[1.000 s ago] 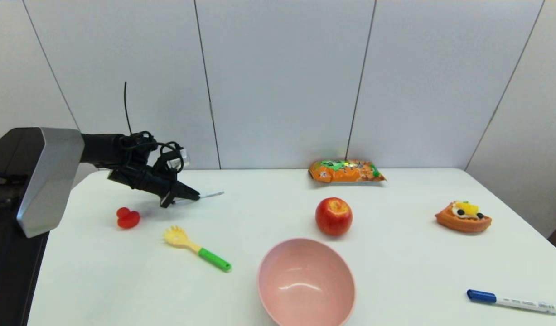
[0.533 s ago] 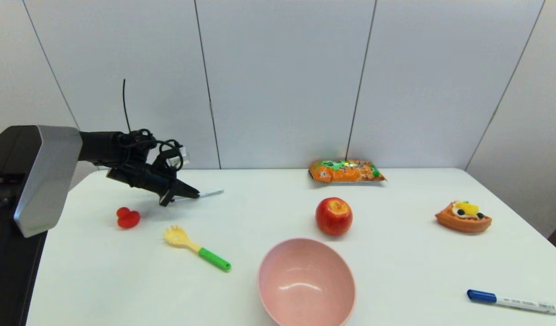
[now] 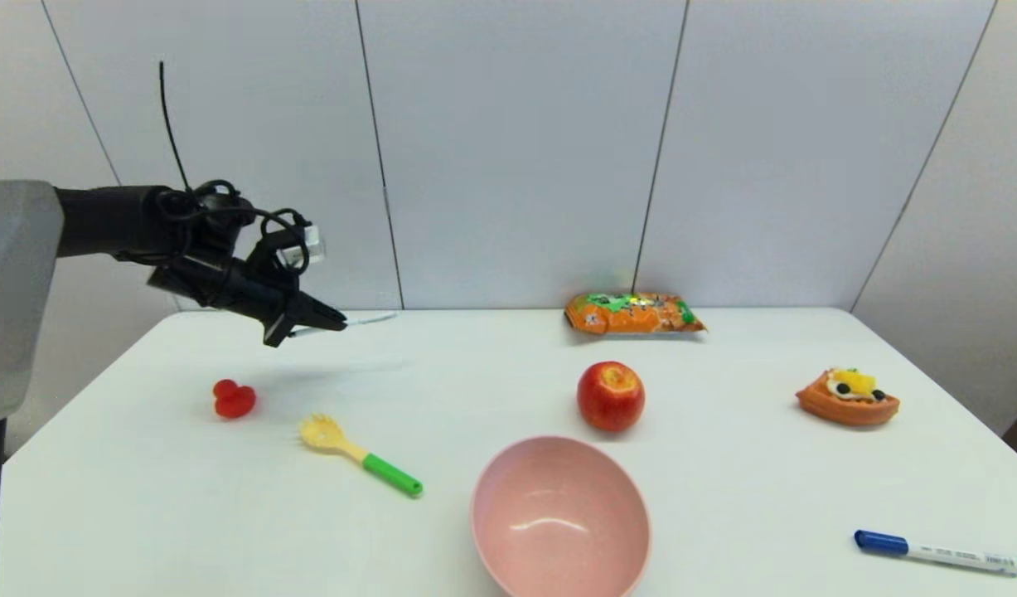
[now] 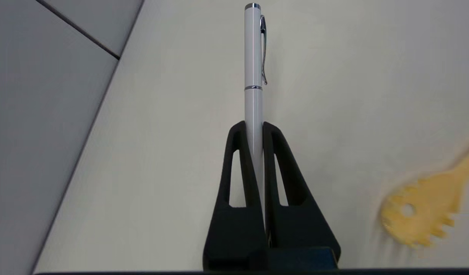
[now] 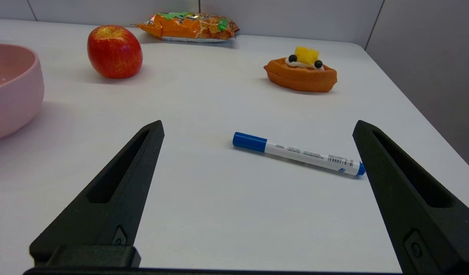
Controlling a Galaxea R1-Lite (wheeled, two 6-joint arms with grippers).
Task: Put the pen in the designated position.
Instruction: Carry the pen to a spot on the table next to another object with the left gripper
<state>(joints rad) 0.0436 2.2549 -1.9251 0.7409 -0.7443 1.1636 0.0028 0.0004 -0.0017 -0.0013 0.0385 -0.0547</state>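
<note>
the pen [image 4: 253, 68] is held in the left gripper [image 3: 330, 319], clamped between the two black fingers [image 4: 240, 164] low on its barrel, with most of its length and the clip end projecting forward past the fingertips. in the head view the gripper is seen raised above the far left part of the table [image 3: 724, 497], with the pen [image 3: 367, 318] nearly level and clear of the surface. the right gripper [image 5: 257, 130] is spread wide and holds nothing; it is parked near the blue-capped marker [image 5: 297, 153] on the right side

no marked spot for the pen can be made out, so the target is left to judgement; the pink bowl [image 3: 559, 514] is a possible candidate. the grip is narrow and near one end, so the long free portion could be swung or twisted between the pads if the arm is moved sharply, and the pen could be dropped. the smooth round barrel is likely to roll once released on the flat top. a low carry could bring the projecting end against the fork [image 3: 360, 455], the red toy [image 3: 233, 399] or the apple [image 3: 611, 395]
</note>
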